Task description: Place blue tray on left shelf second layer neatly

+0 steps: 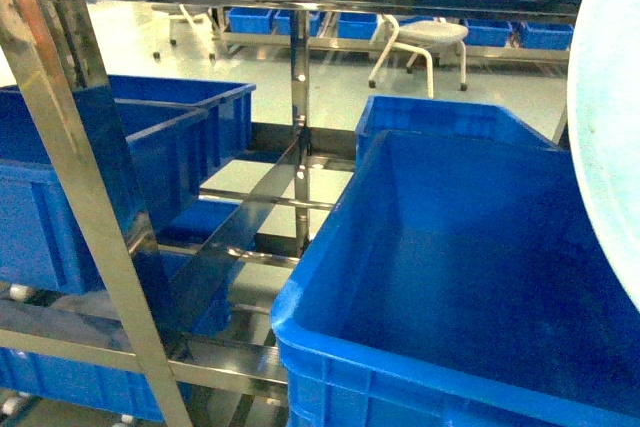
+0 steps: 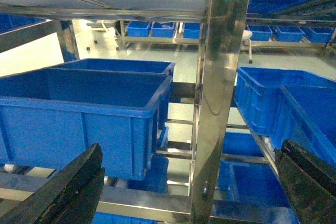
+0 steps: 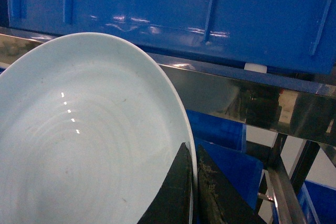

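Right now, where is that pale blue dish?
The blue tray is pinched by its rim in the right gripper, at the head view's right edge, beside a blue crate.

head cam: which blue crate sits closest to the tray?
The big crate at lower right: the tray, held by the right gripper, hangs directly beside it. The other crates lie across the steel upright.
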